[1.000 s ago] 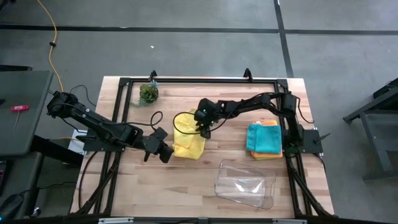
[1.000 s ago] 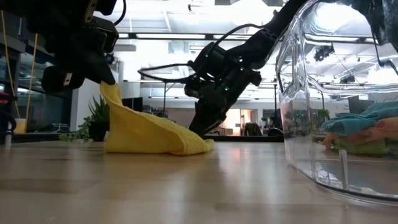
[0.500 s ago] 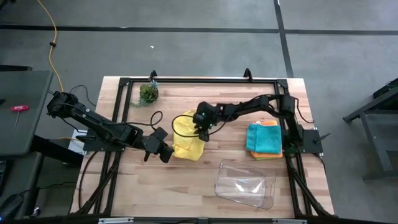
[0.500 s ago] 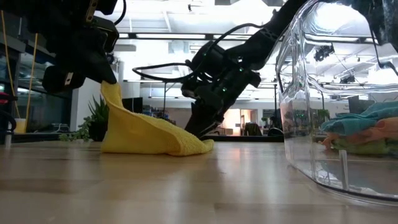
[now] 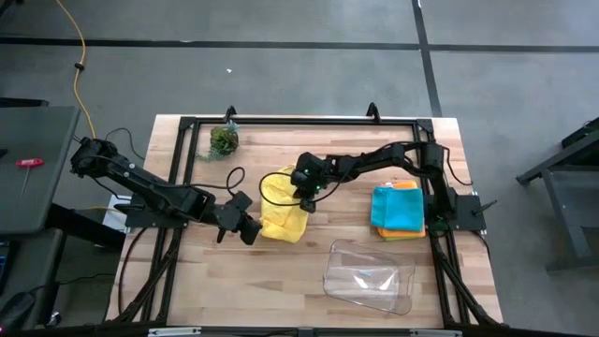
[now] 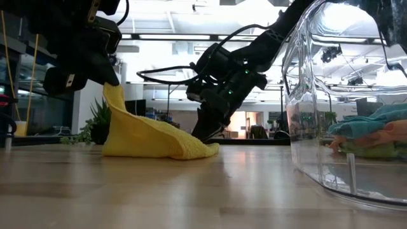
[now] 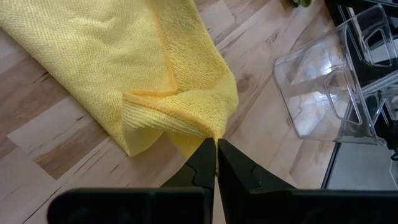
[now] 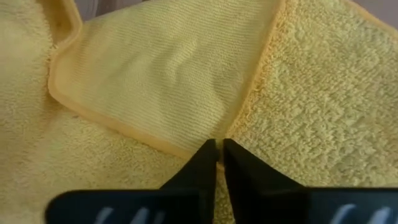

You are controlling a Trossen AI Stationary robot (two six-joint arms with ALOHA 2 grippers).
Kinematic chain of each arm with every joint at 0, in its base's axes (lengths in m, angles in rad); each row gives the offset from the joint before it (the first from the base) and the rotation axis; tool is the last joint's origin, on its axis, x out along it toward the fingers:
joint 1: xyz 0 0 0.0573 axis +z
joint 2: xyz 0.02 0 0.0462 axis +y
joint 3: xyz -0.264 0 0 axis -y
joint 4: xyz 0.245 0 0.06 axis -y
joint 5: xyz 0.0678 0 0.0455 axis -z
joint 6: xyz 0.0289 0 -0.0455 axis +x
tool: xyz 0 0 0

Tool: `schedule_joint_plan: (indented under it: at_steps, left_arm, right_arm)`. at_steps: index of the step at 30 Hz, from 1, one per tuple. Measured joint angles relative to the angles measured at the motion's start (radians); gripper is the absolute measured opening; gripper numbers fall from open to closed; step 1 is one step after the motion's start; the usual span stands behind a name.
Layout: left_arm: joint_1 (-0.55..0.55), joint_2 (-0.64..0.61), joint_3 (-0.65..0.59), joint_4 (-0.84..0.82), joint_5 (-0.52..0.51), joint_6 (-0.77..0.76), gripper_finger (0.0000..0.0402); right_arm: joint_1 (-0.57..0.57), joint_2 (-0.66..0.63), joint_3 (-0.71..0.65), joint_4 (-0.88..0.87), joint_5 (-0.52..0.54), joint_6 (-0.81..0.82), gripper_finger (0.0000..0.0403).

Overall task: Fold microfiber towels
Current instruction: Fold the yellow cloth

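The yellow towel (image 5: 282,212) lies partly folded at mid-table, most of it flat on the wood. My left gripper (image 5: 249,230) is shut on its near-left corner, which stands raised in the low view (image 6: 115,97). My right gripper (image 5: 306,199) is shut on the towel's far-right part and comes down behind it in the low view (image 6: 203,132). A teal towel (image 5: 399,208) tops a stack at the right, with orange (image 5: 406,185) showing beneath it. The grey and lime green towels cannot be made out. My left gripper pinches a bunched, hemmed corner of the yellow towel (image 7: 208,127) between its two fingers, more than one layer. That corner is lifted above the table and the cloth slopes down from it to the wood (image 6: 159,143). My right gripper pinches the hemmed edge (image 8: 219,133) where a turned-over flap meets the terry side. Its fingers slant down from the table's right and far side. The cloth there lies low on the table.
A clear plastic tray (image 5: 369,275) stands at the near right and fills the right of the low view (image 6: 343,114). A small leafy clump (image 5: 223,141) sits at the far left. A black frame (image 5: 309,121) runs along the table's far edge.
My right gripper has shifted a little toward the table's left and closed on the towel's edge. My left gripper keeps the raised corner where it was.
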Motion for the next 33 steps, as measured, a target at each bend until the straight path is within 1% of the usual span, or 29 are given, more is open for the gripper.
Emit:
schedule_joint_plan:
  at_steps: [1, 3, 6, 11, 16, 21, 26, 29, 33]
  left_arm:
    - [0.000, 0.000, 0.000, 0.000, 0.000, 0.000, 0.0000]
    - [0.000, 0.000, 0.000, 0.000, -0.004, 0.000, 0.0000]
    - [0.000, 0.000, 0.000, 0.000, -0.017, 0.006, 0.0000]
    - [0.010, -0.017, 0.001, -0.009, -0.018, 0.083, 0.0000]
    - [0.074, -0.075, 0.064, -0.148, -0.019, 0.222, 0.0000]
    - [0.189, -0.128, 0.176, -0.326, -0.027, 0.454, 0.0000]
    - [0.352, -0.148, 0.308, -0.464, -0.050, 0.685, 0.0000]
    - [0.461, -0.149, 0.382, -0.482, -0.087, 0.850, 0.0000]
    - [0.611, -0.145, 0.461, -0.483, -0.108, 1.043, 0.0000]
  right_arm:
    - [0.000, 0.000, 0.000, -0.002, -0.003, -0.003, 0.0012]
    - [0.000, 0.000, 0.000, -0.003, -0.004, -0.001, 0.0004]
    - [0.000, -0.002, 0.000, -0.002, -0.013, 0.023, 0.0003]
    - [-0.018, -0.053, 0.000, -0.007, -0.026, 0.048, 0.0001]
    - [-0.060, -0.157, 0.001, -0.038, -0.026, 0.061, 0.0000]
    - [-0.108, -0.279, 0.001, -0.077, -0.023, 0.065, 0.0000]
    - [-0.160, -0.416, 0.001, -0.127, 0.031, 0.065, 0.0000]
    - [-0.191, -0.495, 0.001, -0.169, 0.075, 0.062, 0.0000]
    - [-0.232, -0.598, 0.001, -0.240, 0.142, 0.042, 0.0000]
